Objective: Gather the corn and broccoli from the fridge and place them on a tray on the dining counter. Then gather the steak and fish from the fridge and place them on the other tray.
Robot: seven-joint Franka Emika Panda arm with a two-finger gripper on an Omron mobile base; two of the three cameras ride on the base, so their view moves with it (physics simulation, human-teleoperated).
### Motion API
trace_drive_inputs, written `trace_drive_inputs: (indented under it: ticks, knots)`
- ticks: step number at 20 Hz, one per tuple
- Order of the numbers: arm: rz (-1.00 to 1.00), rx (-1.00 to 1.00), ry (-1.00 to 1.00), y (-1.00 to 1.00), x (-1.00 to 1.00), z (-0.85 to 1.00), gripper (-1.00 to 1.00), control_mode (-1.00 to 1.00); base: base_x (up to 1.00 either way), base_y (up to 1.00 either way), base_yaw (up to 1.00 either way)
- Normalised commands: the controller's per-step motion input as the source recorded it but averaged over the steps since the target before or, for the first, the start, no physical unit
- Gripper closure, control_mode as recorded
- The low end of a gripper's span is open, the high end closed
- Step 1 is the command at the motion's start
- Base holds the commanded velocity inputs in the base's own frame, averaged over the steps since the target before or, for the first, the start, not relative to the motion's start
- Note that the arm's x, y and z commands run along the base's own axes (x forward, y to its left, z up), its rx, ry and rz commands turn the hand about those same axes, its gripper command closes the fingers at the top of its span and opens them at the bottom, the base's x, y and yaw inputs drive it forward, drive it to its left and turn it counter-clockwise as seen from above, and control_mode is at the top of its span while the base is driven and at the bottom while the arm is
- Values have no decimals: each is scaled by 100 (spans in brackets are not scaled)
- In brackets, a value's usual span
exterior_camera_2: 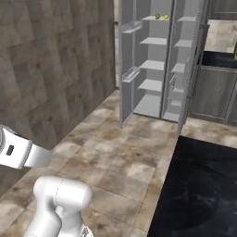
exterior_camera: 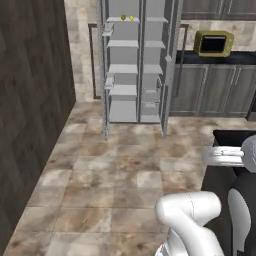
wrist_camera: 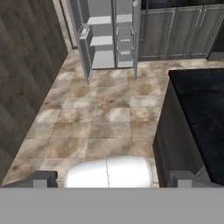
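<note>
The fridge (exterior_camera: 137,65) stands open across the tiled floor (exterior_camera: 110,170), both doors swung wide, with the corn (exterior_camera: 131,18) and the broccoli (exterior_camera: 123,17) side by side on its top shelf. The tool (wrist_camera: 112,178) is spread wide and empty, well short of the fridge, beside the black desk (exterior_camera_2: 203,185).

We see a mottled tan tile floor (exterior_camera: 115,175), dark wood-look wall (exterior_camera: 30,100) at 9 o'clock, grey cabinets (exterior_camera: 215,90) w/ yellow microwave (exterior_camera: 214,43) at 1 o'clock.
</note>
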Motion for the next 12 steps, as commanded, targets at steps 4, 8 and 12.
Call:
trace_drive_inputs:
  ticks: [4,8,12]
  knots:
    - [0,0,0,0,0,0,-100,100,100,3,2]
    - [0,0,0,0,0,0,-100,100,100,0,0]
    - [0,0,0,0,0,0,-100,100,100,0,0]
